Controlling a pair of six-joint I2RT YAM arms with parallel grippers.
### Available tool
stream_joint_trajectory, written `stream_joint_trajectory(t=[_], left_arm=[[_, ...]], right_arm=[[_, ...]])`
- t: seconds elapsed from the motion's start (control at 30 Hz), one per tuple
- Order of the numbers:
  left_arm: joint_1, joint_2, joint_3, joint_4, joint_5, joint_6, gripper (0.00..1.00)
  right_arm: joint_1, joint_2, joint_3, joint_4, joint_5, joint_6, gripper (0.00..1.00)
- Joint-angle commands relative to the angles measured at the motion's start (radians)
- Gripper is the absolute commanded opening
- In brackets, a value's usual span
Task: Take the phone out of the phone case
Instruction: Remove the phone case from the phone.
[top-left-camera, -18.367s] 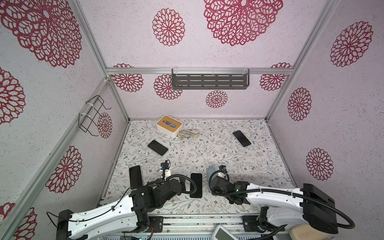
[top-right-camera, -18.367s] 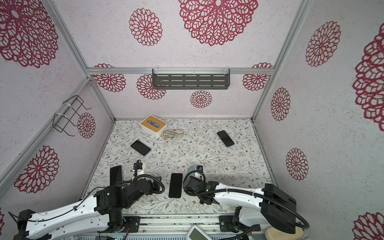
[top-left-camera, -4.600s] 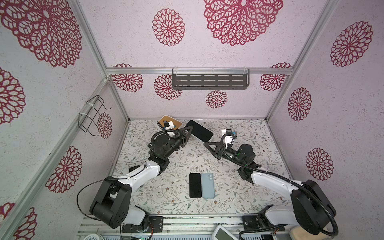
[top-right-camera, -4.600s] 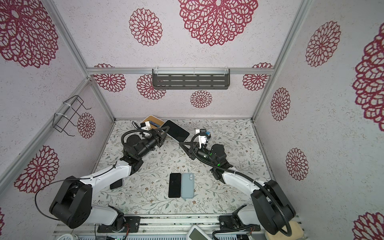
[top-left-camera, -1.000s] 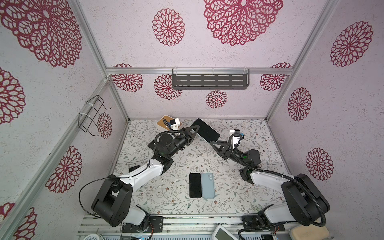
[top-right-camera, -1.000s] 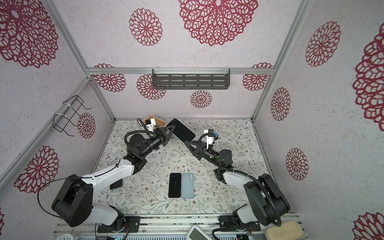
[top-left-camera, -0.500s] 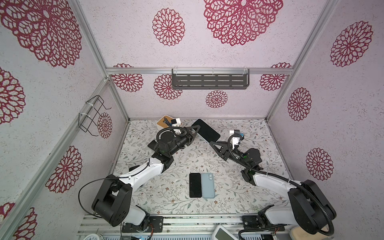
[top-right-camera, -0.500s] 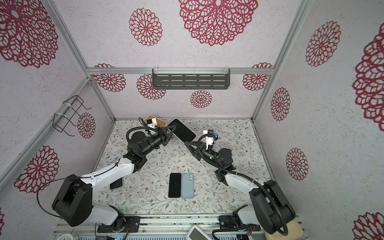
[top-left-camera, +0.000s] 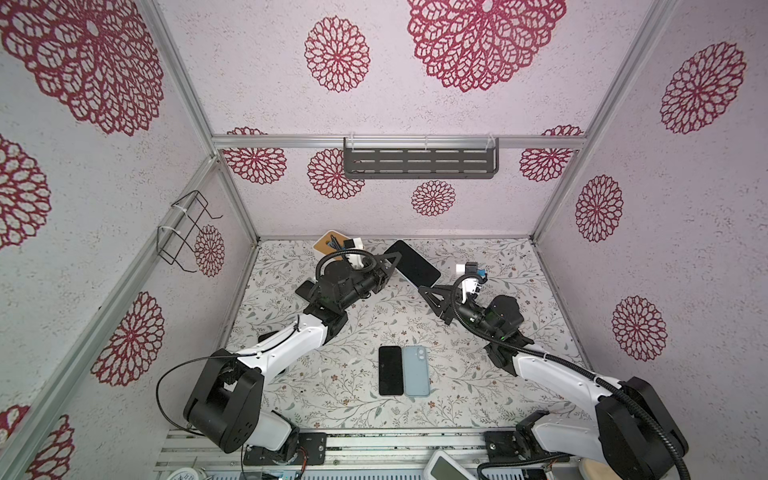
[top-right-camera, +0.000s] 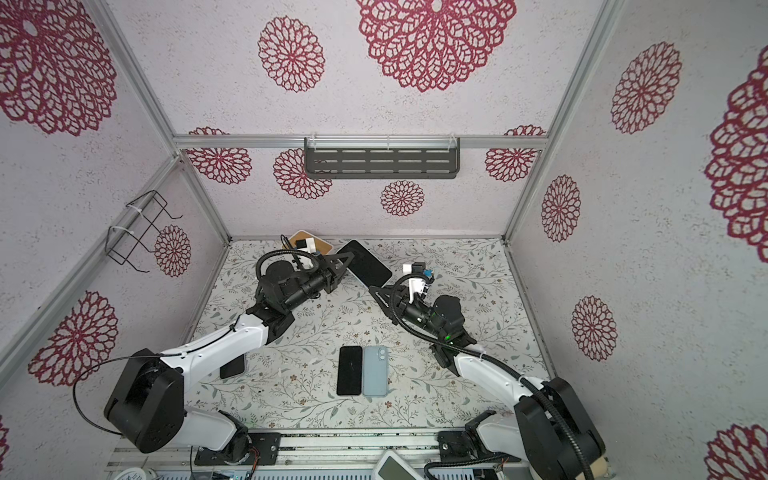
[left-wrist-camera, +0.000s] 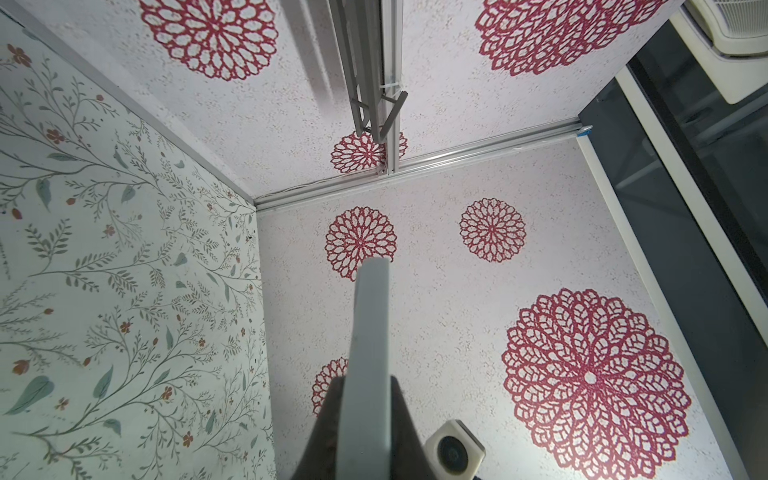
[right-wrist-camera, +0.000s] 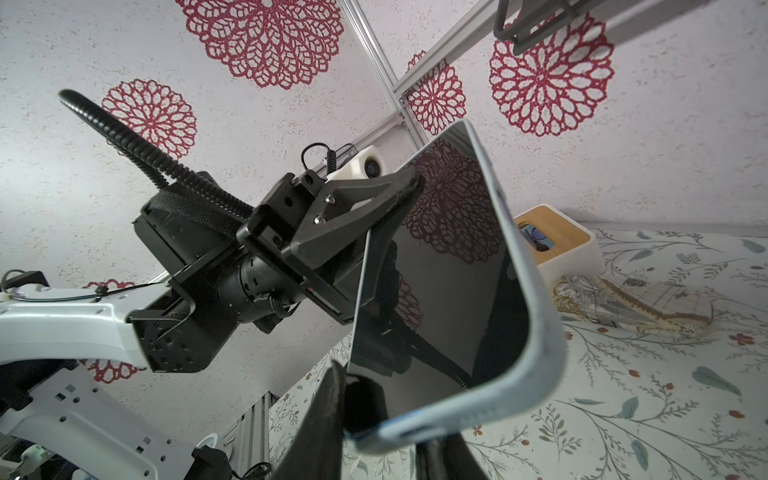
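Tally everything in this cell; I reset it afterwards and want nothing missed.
cased phone: one, black in pale blue case, held midair
phone: one, black, flat on table
case: one, pale blue, beside that phone
spare phones: two, dark, partly under left arm
box: one, white, wooden top, table's back
clear bundle: one, beside box
shelf: one, grey, back wall
rack: one, black wire, side wall
left gripper: one, black, shut on cased phone
right gripper: one, black, opening at its corner
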Motion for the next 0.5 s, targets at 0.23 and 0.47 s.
stream_joint_trajectory(t=[0.23, 0.47], left_arm=[[-0.021, 0.000, 0.061, -0.069, -0.016, -0.020, 0.00], [-0.023, -0.001, 0.056, -0.048, 0.000, -0.023, 0.00]], right_arm=[[0.017, -0.012, 0.026, -0.168, 0.110, -0.385, 0.36], [0.012, 0.001, 0.079, -0.226, 0.172, -0.416, 0.25]])
